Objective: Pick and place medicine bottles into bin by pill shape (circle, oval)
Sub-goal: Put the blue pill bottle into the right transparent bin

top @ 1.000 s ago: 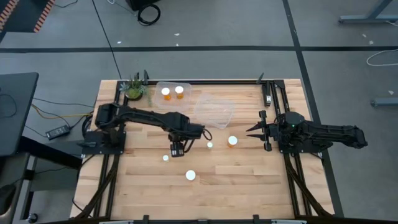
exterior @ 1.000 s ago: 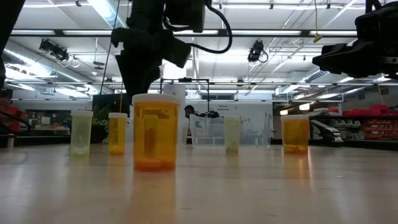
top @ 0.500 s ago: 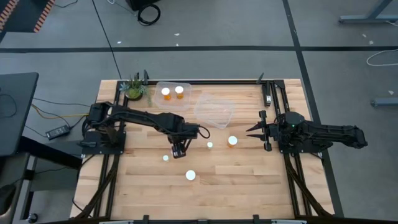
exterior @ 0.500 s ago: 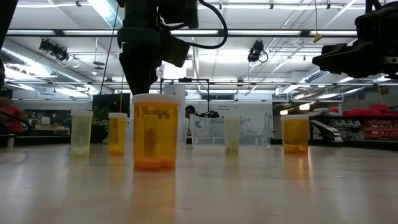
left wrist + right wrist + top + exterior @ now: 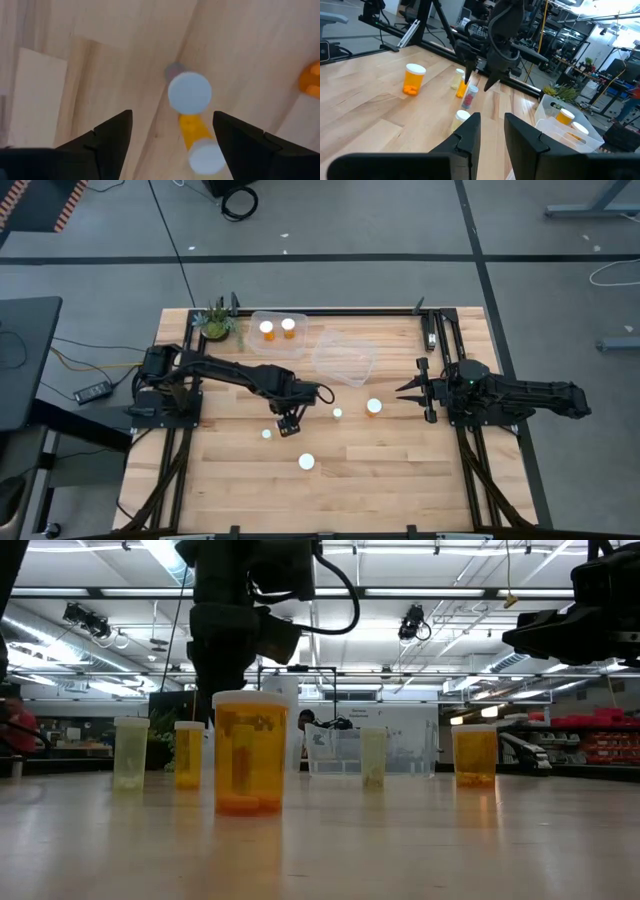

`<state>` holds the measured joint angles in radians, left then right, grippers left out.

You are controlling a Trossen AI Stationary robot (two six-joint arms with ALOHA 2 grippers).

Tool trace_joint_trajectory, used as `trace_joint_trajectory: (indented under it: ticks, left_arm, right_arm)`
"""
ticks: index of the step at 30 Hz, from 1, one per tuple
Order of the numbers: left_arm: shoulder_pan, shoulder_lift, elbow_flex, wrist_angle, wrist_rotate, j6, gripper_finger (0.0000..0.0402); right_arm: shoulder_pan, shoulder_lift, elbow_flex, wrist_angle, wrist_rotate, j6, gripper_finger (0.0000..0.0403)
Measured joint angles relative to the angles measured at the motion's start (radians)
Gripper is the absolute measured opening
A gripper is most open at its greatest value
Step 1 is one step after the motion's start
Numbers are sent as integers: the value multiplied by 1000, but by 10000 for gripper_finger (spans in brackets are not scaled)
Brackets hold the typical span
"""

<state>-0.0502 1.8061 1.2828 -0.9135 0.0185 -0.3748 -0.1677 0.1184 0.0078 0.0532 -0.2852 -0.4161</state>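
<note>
My left gripper [image 5: 287,422] hangs open over the middle of the table, pointing down. In its wrist view [image 5: 172,114] a small bottle's white cap [image 5: 189,92] lies between and beyond the fingers, and a small orange bottle [image 5: 192,131] is beside it. Neither is touched. More white-capped bottles stand on their bases on the wood: a small one [image 5: 266,433], a big one [image 5: 306,462], a small one [image 5: 338,413] and a big one [image 5: 374,406]. Two orange bottles [image 5: 278,329] stand in the far clear bin [image 5: 253,320]. My right gripper [image 5: 405,390] waits open and empty at the right.
A second clear bin [image 5: 345,358] sits right of the first, at the far middle. A small potted plant [image 5: 216,323] stands at the far left corner. Black frame rails run along the table's left, right and far edges. Bare wood lies toward the near edge.
My left gripper has shifted slightly over the small bottles and turned a little about its wrist. The bottles and the right arm have kept still.
</note>
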Motion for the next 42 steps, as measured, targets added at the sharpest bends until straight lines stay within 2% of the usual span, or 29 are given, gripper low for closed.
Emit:
trace_joint_trajectory:
  ticks: [13,19,42]
  left_arm:
    - [-10,0,-95,177,-5,7,288]
    - [-11,1,-114,244,-47,20,278]
    - [4,1,-112,230,-50,30,132]
  right_arm:
    - [0,0,0,0,0,0,93]
    - [0,0,0,0,0,0,93]
    - [0,0,0,0,0,0,93]
